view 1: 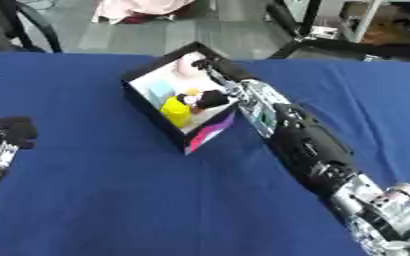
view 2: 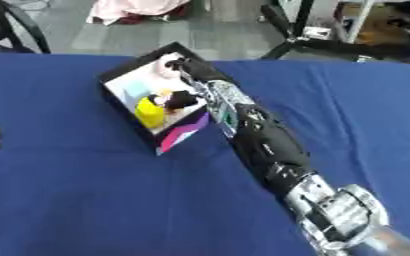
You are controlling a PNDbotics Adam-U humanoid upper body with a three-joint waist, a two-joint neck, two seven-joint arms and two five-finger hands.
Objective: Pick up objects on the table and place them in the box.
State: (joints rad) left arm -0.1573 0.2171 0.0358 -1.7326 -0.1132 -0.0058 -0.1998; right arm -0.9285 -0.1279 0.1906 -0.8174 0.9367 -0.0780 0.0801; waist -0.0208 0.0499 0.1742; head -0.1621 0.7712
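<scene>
At the far left, the left robot hand (view 1: 14, 131) hovers idle above the blue-clothed desk (view 1: 112, 200), its dark fingers curled in with nothing between them; the left eye view shows it together with some of the silver forearm, while the right eye view catches only a dark sliver at the picture's left edge. Farther right, near the middle of the desk's far side, stands the box (view 1: 147, 107), black outside, white inside, with a pink and purple panel on its near corner. Inside it lie a yellow object (view 1: 175, 111), a pale blue shape (view 1: 159, 91) toward the left wall and a pinkish shape (view 2: 165, 70) at the far corner. The right arm runs up from the lower right corner, and the right robot hand (view 1: 210, 99) reaches over the box's right rim into the interior, its black fingers bent above the contents just beside the yellow object; whether they hold anything cannot be made out in either view.
</scene>
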